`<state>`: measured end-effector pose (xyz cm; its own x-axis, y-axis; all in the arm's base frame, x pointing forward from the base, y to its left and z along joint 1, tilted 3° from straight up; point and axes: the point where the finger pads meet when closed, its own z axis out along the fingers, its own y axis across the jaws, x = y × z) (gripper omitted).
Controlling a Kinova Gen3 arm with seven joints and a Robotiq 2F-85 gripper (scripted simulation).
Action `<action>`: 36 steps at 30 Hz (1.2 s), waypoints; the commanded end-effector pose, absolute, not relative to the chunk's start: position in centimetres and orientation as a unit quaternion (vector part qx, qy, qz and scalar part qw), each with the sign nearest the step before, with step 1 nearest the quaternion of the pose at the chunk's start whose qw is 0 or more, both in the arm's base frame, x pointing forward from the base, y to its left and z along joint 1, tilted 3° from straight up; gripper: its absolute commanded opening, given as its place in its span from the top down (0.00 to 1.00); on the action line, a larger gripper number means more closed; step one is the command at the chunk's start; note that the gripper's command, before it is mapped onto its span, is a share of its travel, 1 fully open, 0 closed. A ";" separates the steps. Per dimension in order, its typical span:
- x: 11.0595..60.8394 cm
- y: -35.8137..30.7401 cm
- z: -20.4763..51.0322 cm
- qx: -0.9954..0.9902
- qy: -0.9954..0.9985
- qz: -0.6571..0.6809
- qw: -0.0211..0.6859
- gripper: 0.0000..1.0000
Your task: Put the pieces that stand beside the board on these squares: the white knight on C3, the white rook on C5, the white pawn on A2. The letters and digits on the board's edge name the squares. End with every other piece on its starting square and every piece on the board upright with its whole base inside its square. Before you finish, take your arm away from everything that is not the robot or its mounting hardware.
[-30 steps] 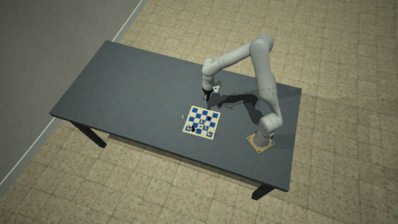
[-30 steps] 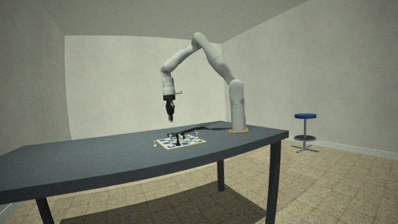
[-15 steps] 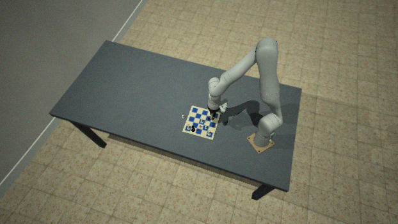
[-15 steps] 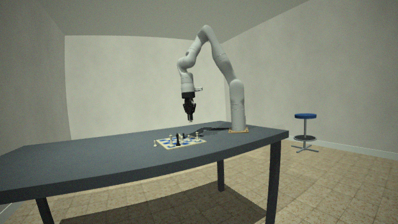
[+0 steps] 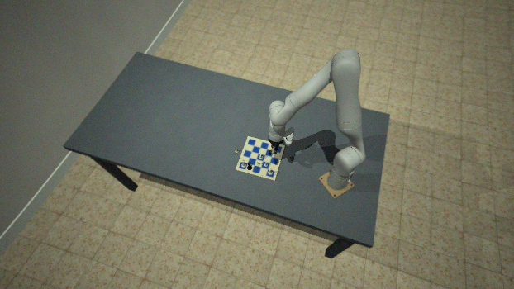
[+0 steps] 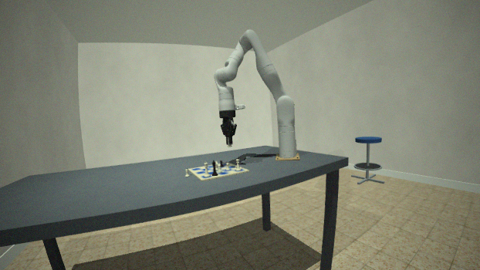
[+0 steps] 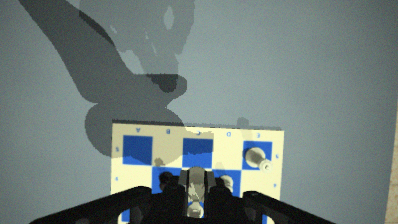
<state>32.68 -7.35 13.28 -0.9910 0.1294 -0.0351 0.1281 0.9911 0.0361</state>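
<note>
- Gripper (image 7: 196,192): black, matte, blocky fingers, drawn narrow and clamped on 1 pale chess piece (image 7: 196,182). The piece has a rounded, glossy body. The fingers hide too much of it to tell whether it is knight, rook or pawn.
- In the exterior view the gripper (image 6: 229,143) points straight down, with the piece carried well above the board and touching nothing below.
- Board (image 7: 120,150): a flat square with a cream border and a blue-and-cream check. Small blue letters run along its far edge in the wrist view and digits run down the side.
- 1 pale turned piece (image 7: 256,156) stands on the blue corner square under the letter E.
- From the top, the gripper (image 5: 273,149) hangs over the half of the board nearest the arm.
- 2 black pieces (image 5: 249,167) and several pale ones stand on the squares. Their types are too small to read.
- 1 small pale piece (image 5: 235,150) stands on the table just beside the board's edge, apart from it.
- Table (image 5: 165,107): a smooth dark slate-grey slab on dark square legs.
- Arm (image 5: 346,103): light grey rounded tubular links, bent sharply at the elbow, bolted to a tan square base plate (image 5: 323,179).
- Floor (image 6: 386,216): mottled tan square tiles.
- Stool (image 6: 368,140): a round blue seat on a grey metal post, near the plain pale wall.
</note>
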 end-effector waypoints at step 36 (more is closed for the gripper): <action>33.1 -7.0 3.9 0.064 0.998 0.017 0.018 1.00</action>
